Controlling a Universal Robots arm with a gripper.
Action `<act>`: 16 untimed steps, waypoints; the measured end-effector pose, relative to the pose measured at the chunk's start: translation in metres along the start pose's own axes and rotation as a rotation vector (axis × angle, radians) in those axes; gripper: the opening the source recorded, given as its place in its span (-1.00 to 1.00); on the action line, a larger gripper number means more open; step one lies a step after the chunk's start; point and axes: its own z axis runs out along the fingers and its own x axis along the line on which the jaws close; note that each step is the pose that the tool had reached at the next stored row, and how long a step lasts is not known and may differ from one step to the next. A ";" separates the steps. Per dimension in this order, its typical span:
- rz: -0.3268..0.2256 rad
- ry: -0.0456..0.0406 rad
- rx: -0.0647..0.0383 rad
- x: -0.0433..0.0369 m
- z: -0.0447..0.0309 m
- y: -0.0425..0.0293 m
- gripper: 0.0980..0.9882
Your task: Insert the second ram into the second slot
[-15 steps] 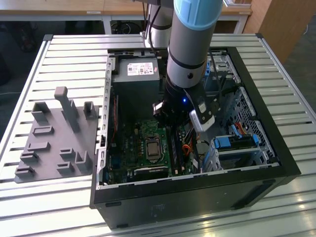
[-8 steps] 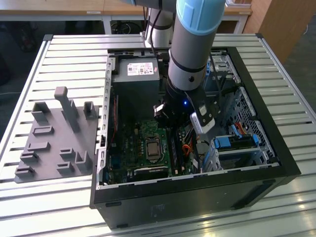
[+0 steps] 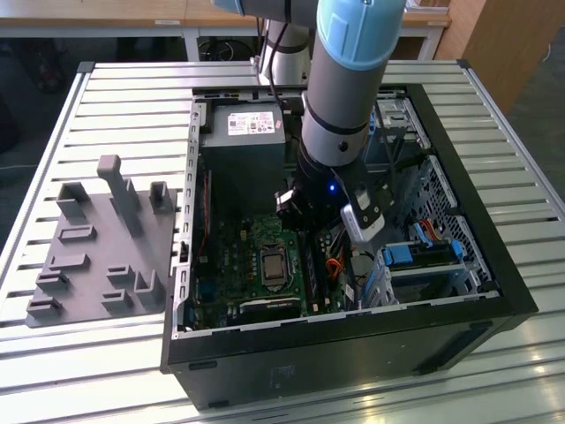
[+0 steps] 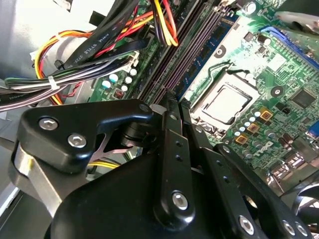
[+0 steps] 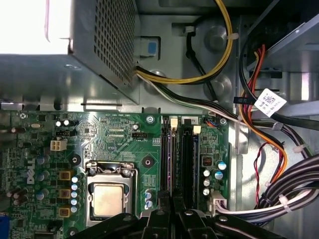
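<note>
exterior view, arm: the robot arm [image 3: 353, 79] reaches down into the open computer case [image 3: 309, 371], which lies on a slatted metal table [image 3: 132, 88].
exterior view, gripper: the gripper [image 3: 307, 228] is low over the ram slots [image 3: 311, 265], just beside the cpu socket [image 3: 269, 265], on its side toward the exterior view's right.
exterior view, tray: a grey fixture tray [image 3: 97, 256] lies beside the case, on the exterior view's left.
second wrist view, gripper: the gripper [image 4: 169, 97] sits right above the ram slots [image 4: 174, 59]; i cannot tell if it is open or closed.
second wrist view, ram: a blue ram stick [image 4: 212, 42] stands on edge in the slots, on the side of the cpu socket [image 4: 227, 102]; i cannot tell if this is the second ram.
second wrist view, cables: a cable bundle [image 4: 75, 79] lies on the other side of the slots.
first wrist view, gripper: the gripper [image 5: 173, 201] is over the ram slots [image 5: 179, 159], between the cpu socket [image 5: 107, 199] and the cable bundle [image 5: 279, 189].
first wrist view, power supply: the power supply [image 5: 99, 40] is near the end of the slots away from the gripper.
</note>
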 end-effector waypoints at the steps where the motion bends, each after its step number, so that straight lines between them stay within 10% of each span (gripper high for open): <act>1: -0.001 0.0009 0.000 -0.0001 0.0006 0.0000 -0.91; 16: -0.002 0.0138 0.001 -0.0038 0.0053 -0.0003 -0.91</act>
